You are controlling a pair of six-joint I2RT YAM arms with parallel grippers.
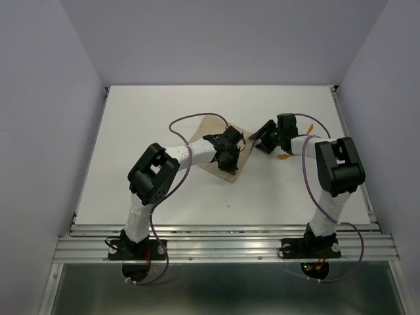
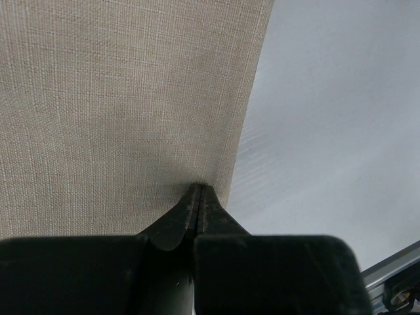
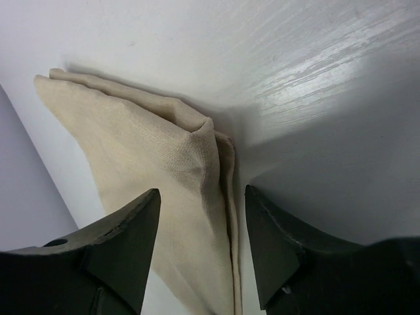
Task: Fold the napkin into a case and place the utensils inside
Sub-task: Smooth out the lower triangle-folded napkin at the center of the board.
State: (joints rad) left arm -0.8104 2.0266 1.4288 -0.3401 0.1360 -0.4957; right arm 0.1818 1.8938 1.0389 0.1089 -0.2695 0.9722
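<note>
The napkin (image 1: 210, 126), a plain tan-beige woven cloth, lies folded in layers near the middle of the white table (image 1: 164, 105). My left gripper (image 2: 199, 191) is down on the napkin's near part. Its black jaws are pressed together on the cloth close to the napkin's right edge, so I have the napkin pinched there. My right gripper (image 3: 202, 193) sits at the napkin's right corner with its jaws spread wide. One black finger (image 3: 128, 236) is over the cloth, the other beyond the napkin's edge over bare table. The folded corner rises between them, showing at least two layers along its edge. I cannot tell whether either finger touches the cloth. The thin orange plastic utensils (image 1: 283, 156) lie to the right of the napkin, apart from it. They are mostly hidden under my right arm, so only slivers show.
</note>
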